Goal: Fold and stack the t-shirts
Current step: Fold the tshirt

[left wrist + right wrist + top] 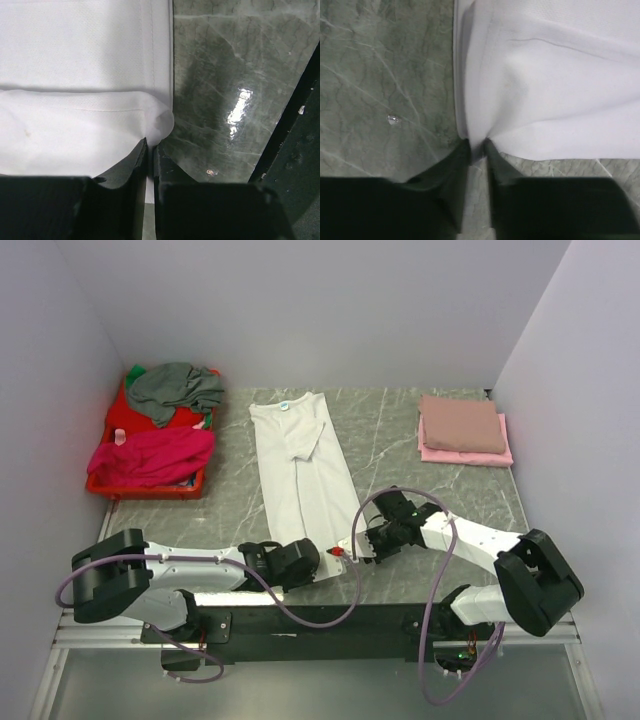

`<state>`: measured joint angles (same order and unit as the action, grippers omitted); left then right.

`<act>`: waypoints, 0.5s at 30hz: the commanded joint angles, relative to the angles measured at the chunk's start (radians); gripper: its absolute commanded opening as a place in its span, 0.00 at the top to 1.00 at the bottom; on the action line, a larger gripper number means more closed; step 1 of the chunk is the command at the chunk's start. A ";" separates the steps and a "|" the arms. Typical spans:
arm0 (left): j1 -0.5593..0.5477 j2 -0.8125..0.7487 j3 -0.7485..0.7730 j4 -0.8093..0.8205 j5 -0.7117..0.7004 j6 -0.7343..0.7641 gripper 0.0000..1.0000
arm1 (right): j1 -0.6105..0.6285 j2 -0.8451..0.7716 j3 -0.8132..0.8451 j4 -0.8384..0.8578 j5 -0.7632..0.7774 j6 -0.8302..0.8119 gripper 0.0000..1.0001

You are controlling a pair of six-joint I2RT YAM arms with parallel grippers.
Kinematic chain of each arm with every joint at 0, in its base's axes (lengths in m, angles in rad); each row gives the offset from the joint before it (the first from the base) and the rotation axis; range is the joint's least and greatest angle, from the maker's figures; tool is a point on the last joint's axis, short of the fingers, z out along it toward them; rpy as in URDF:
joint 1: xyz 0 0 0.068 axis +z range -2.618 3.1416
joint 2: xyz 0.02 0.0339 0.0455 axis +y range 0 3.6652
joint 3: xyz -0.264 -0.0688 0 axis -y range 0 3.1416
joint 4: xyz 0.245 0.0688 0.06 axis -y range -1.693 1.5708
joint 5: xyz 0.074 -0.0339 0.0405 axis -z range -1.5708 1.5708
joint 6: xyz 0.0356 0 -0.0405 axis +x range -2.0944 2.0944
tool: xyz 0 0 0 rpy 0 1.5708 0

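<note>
A white t-shirt (300, 465) lies folded lengthwise into a long strip in the middle of the table, collar with light-blue label at the far end. My left gripper (312, 558) is shut on the near hem's corner of the white t-shirt (75, 100). My right gripper (352, 545) is shut on the other near corner of the white t-shirt (545, 90). Both grippers (150, 145) (476, 145) sit low over the table. Two folded tees, a tan-pink one (460, 422) on a pale pink one (466, 454), are stacked at the far right.
A red plastic basket (115, 480) at the far left holds a grey tee (178, 390) and a magenta tee (152, 455). Grey walls close in the marbled table (400, 440) on three sides. A black rail (300, 150) runs along the near edge.
</note>
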<state>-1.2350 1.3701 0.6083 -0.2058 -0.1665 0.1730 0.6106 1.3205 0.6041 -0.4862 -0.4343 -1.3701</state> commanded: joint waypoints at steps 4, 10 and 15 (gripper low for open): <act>-0.009 -0.046 -0.018 0.013 0.012 0.022 0.89 | 0.011 -0.026 -0.021 -0.035 -0.021 0.014 0.93; -0.011 -0.155 -0.041 0.013 0.067 0.051 0.95 | -0.038 -0.089 0.049 -0.184 -0.135 0.035 1.00; -0.004 -0.262 -0.071 0.043 0.067 0.114 1.00 | -0.092 -0.086 0.152 -0.252 -0.225 0.046 1.00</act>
<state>-1.2381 1.1641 0.5484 -0.2008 -0.1276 0.2317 0.5388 1.2560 0.6819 -0.6682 -0.5747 -1.3396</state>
